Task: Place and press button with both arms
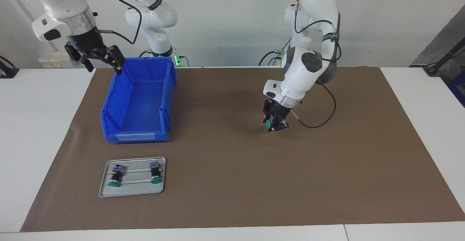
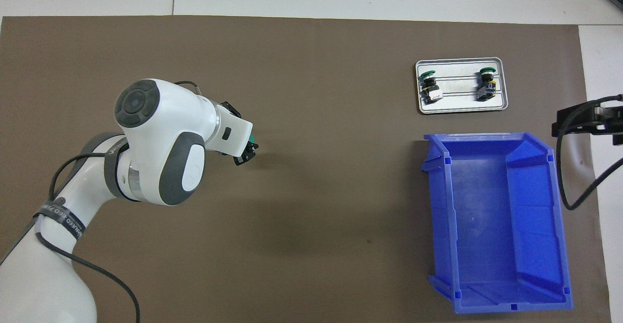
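My left gripper (image 1: 277, 122) is shut on a button; its round green cap (image 1: 268, 125) sticks out sideways between the fingers and the body is mostly hidden. It hangs a little above the brown mat (image 1: 232, 183), near the middle toward the left arm's end. In the overhead view the left gripper (image 2: 245, 153) peeks out from under the wrist, with the green cap (image 2: 252, 144) at its tip. My right gripper (image 1: 97, 56) is open and empty, raised high by the blue bin's end nearest the metal tray; its black hand also shows in the overhead view (image 2: 586, 121).
A blue open bin (image 1: 140, 103) stands at the right arm's end, also in the overhead view (image 2: 491, 225). Farther from the robots lies a metal tray (image 1: 105, 192) with two green-capped buttons, one plain (image 1: 156, 172) and one with a yellow band (image 1: 115, 177).
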Motion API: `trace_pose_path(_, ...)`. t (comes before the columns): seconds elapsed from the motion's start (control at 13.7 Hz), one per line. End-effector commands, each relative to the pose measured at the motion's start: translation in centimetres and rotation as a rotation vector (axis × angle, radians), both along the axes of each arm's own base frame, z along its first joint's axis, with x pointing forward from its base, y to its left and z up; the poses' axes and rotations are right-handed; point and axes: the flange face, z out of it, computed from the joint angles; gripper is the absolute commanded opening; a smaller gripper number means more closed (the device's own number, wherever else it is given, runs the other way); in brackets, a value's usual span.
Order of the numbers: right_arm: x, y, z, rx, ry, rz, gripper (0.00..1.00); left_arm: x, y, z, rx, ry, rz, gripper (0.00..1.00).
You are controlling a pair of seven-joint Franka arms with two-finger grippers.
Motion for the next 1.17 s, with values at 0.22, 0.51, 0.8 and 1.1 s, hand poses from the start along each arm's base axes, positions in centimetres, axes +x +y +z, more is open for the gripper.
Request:
trace_pose_path(0.22, -0.2, -0.1, 0.0, -0.004, 0.003, 0.022, 1.0, 0.2, 6.1, 0.1, -0.277, 0.03, 0.069, 0.0)
trace_pose_path(0.51, -0.2, -0.1, 0.0, -0.004, 0.003, 0.023, 1.0, -0.6, 8.3, -1.8, -0.395, -0.067, 0.178, 0.0)
trace_pose_path(0.8, -0.2, -0.1, 0.0, -0.004, 0.003, 0.022, 1.0, -3.0, 7.7, -3.8, -0.55, -0.132, 0.242, 0.0)
trace_pose_path(1.1, -0.2, -0.1, 0.0, -0.004, 0.003, 0.023, 1.0, -6.8, 6.4, -6.0, -0.679, -0.164, 0.284, 0.0)
